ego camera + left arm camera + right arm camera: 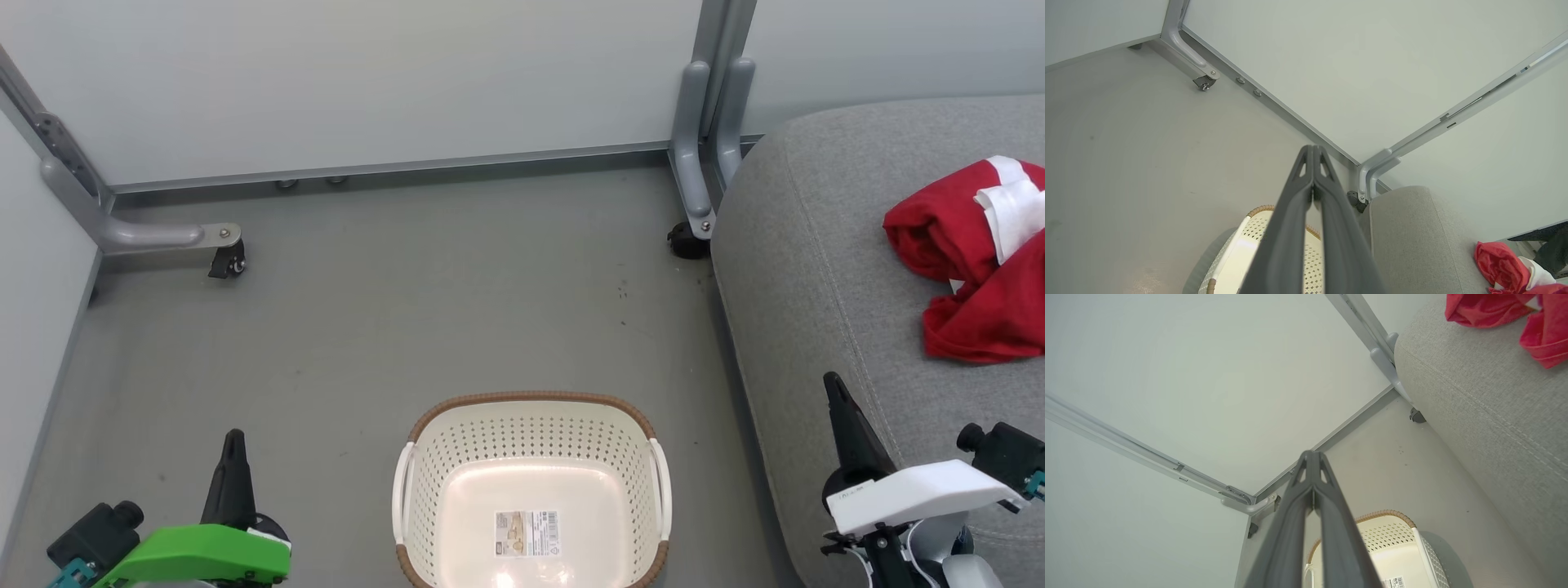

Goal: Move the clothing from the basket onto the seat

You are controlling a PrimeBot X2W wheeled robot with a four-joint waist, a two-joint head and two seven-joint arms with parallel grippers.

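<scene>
Okay, soft bright red white-trimmed clothing (971, 269) is lying bunched on the large grey woven seat (816, 286), ahead-right of the right gripper (833, 388), the nearer one. Cream perforated plastic basket (531, 398) is sitting empty between the arms. Right gripper and left gripper (234, 445) are each showing fingers pressed together, carrying nothing.

One printed label (526, 533) lies on the floor of the basket (531, 398), near centre. It carries a pale picture panel and blocks of fine print, none legible. The right wrist view shows a corner of it with dark print, also unreadable. A small dark marking (845, 493) stands on the white wrist cover (914, 490), near right: illegible.
</scene>
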